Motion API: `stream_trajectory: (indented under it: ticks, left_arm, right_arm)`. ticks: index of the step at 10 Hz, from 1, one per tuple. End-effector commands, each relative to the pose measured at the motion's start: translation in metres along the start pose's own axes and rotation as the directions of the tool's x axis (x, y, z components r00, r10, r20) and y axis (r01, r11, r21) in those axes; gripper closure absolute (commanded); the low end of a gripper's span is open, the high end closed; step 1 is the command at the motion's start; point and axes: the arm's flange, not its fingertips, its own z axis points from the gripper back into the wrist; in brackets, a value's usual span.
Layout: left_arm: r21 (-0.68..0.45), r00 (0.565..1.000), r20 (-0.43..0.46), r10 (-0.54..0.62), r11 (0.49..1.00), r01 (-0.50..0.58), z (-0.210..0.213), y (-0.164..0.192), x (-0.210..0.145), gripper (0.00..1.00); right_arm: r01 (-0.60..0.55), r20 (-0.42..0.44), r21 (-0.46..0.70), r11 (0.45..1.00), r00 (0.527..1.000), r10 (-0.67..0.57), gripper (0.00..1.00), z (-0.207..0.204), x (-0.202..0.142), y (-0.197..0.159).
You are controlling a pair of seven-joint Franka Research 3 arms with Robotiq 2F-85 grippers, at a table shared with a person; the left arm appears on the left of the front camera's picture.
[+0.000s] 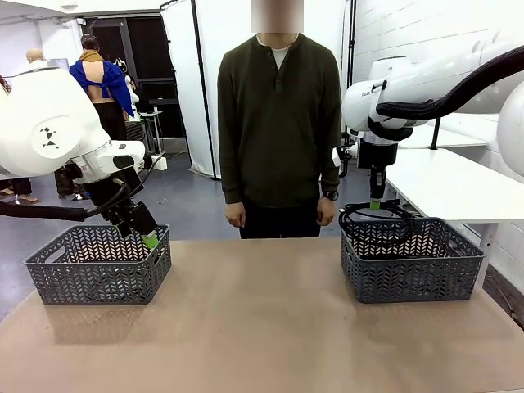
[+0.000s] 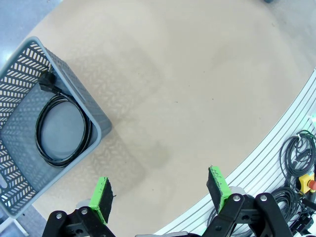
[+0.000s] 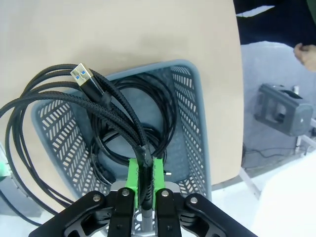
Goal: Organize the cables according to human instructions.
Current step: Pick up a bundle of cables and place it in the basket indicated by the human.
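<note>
My right gripper is shut on a braided black cable coil with a blue USB plug. The coil hangs over the right grey basket. Another black cable lies on that basket's floor. My left gripper is open and holds nothing, just beside the right rim of the left grey basket. One coiled black cable rests in that basket. The human stands at the far side with both hands down.
The tan tabletop stretches between the two baskets. A white table stands behind the right basket. Past the table's near edge, loose cables and a red button sit close to my left arm.
</note>
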Motion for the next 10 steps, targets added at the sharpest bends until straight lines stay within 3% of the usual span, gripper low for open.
stream_trajectory:
  ticks: [1,5,10]
  left_arm:
    - [0.004,1.000,0.013,0.001,1.000,-0.001,0.000,0.001,0.000,0.00]
    - [0.004,1.000,0.013,0.001,1.000,-0.001,0.000,0.001,0.000,0.00]
    - [0.004,1.000,0.013,0.001,1.000,-0.001,0.000,0.001,0.000,0.00]
  right_arm:
    - [-0.062,-0.011,-0.011,0.998,0.998,0.062,1.00,-0.009,-0.020,-0.005]
    - [-0.126,0.006,-0.016,0.992,0.992,0.126,1.00,-0.026,-0.049,-0.029]
    - [-0.178,-0.027,0.017,0.984,0.984,0.178,1.00,-0.050,-0.036,-0.057]
